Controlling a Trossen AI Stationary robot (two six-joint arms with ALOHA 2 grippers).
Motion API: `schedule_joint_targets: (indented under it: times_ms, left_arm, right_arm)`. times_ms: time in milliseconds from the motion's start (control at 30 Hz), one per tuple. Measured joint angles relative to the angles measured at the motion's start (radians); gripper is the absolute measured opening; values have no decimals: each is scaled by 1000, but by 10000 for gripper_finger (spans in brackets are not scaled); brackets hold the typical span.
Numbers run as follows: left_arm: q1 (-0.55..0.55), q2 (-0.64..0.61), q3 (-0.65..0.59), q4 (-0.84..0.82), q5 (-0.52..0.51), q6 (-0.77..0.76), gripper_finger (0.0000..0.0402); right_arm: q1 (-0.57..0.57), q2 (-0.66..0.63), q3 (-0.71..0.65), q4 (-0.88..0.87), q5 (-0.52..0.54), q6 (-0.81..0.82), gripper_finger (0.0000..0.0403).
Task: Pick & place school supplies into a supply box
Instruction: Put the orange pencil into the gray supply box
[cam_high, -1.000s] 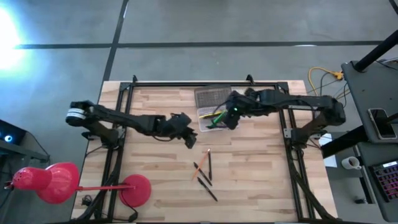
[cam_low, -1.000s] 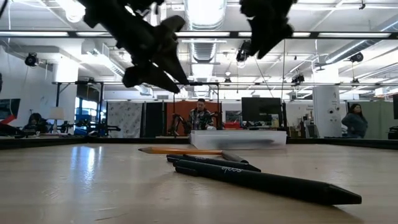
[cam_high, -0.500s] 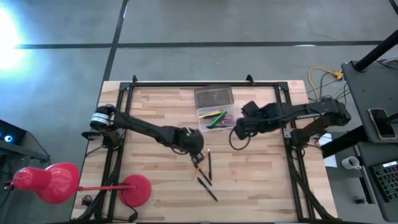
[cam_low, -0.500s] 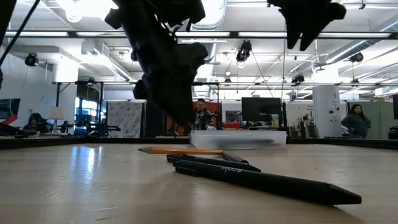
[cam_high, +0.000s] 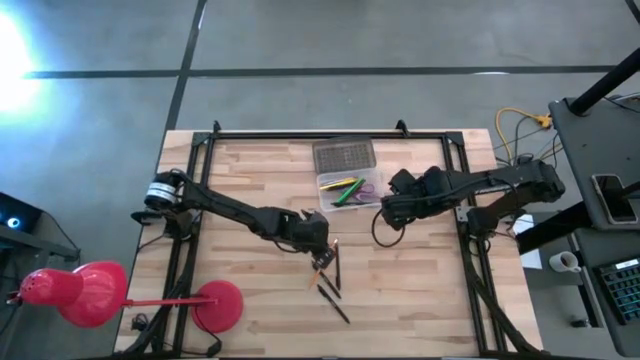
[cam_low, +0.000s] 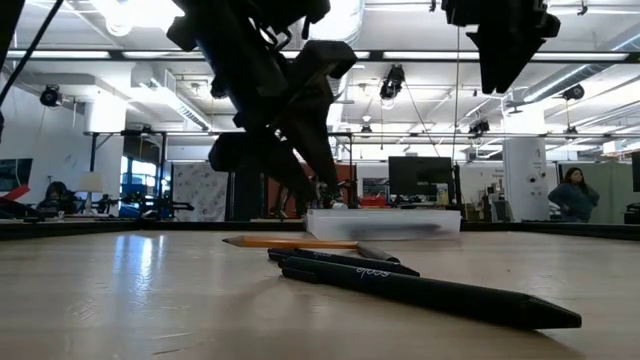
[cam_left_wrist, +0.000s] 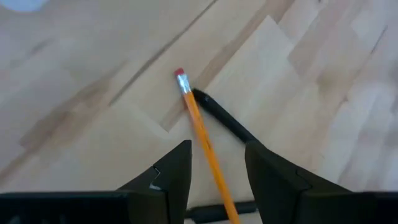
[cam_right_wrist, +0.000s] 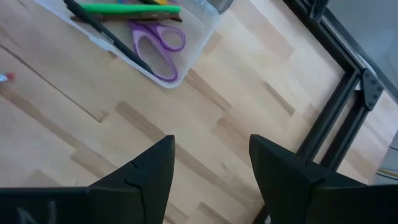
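An orange pencil (cam_left_wrist: 198, 115) with a red eraser lies flat on the wooden table among three dark pens (cam_high: 337, 272), one of them right beside it (cam_left_wrist: 221, 116). My left gripper (cam_left_wrist: 217, 154) is open and hovers low over the pencil, one finger on each side of it, touching nothing. The clear supply box (cam_high: 346, 190) lies farther back with its grey ribbed lid (cam_high: 343, 155) folded open; it holds purple scissors (cam_right_wrist: 158, 42), a green pen (cam_right_wrist: 130, 9) and others. My right gripper (cam_right_wrist: 211, 146) is open to the right of the box, above bare table.
In the low view the pencil (cam_low: 290, 242) and dark pens (cam_low: 430, 293) lie near the camera, with the box (cam_low: 385, 222) behind them. A red lamp (cam_high: 100, 293) stands at the table's near left corner. Black frame rails (cam_high: 465, 215) run along both sides. People are in the room beyond.
My left gripper has swung from beside the box toward the near edge and come down over the orange pencil. My right gripper has drawn back from over the box toward the table's right and near side. The pens on the table have stayed put.
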Motion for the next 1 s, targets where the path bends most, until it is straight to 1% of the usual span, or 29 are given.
schedule_joint_targets:
  times_ms: [100,200,367,467,567,800,900,1000]
  left_arm:
    - [-10,30,3,-5,5,-43,134]
    - [-22,77,4,12,40,-105,134]
    - [-42,108,29,11,35,-145,134]
    - [-39,105,41,14,8,-146,134]
    - [-38,106,41,11,6,-146,134]
    - [-51,178,58,9,10,-168,133]
    - [-51,189,83,-32,4,-158,133]
    - [-53,194,123,-134,-29,-97,119]
  right_arm:
    - [0,0,-24,1,0,-9,198]
    - [0,0,-57,3,0,-7,198]
    - [2,0,-93,3,-10,-4,198]
    - [4,0,-103,4,-11,-4,198]
    - [4,-1,-104,5,-11,-5,198]
    - [4,-2,-109,7,-3,-34,198]
    - [4,-2,-115,9,4,-35,198]
    - [4,-2,-123,10,26,-34,198]
